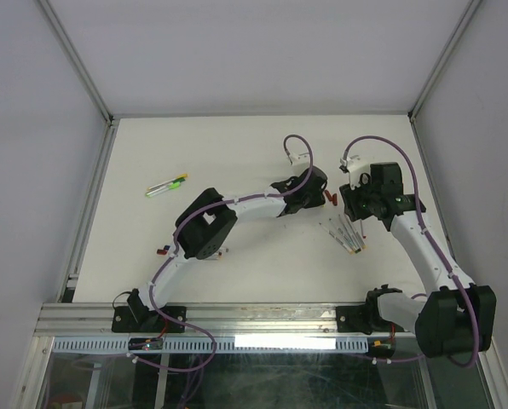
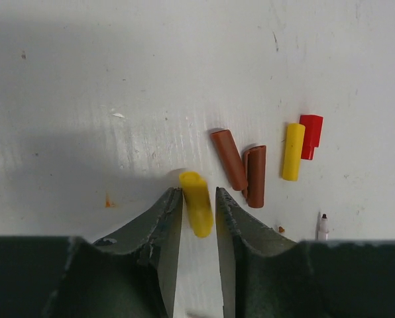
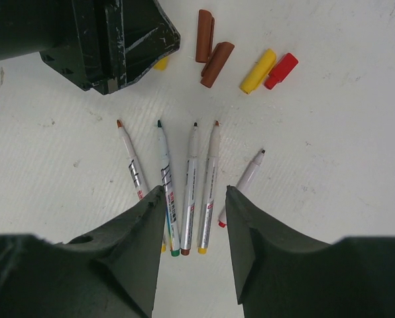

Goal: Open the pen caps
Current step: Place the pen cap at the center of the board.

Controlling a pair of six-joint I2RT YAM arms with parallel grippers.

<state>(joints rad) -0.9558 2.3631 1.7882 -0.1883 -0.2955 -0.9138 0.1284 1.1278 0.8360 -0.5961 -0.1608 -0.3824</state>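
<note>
Left gripper [image 2: 199,192] is sitting low over the table [image 2: 85,79] at centre right, jaws nearly together around a yellow cap [image 2: 197,202] that is lying flat between the fingertips. The fingers are flanking it closely, but I cannot tell whether they are actually pinching it or just beside it. Just right of it in the left wrist view, two brown caps [image 2: 240,169] are lying touching each other. Further right, a second yellow cap [image 2: 292,151] is lying against a red cap [image 2: 311,134]. Right gripper [image 3: 195,191] is hovering with its jaws part open and gripping nothing, above five uncapped pens [image 3: 191,179]. They are fanned out on the table with bare tips pointing toward the caps. The rightmost pen is angling away from the other four. In the top view this fan is lying on the near side of the caps, right of centre. Two more pens [image 1: 167,186], green- and yellow-ended, are lying together well apart at the far left.
</note>
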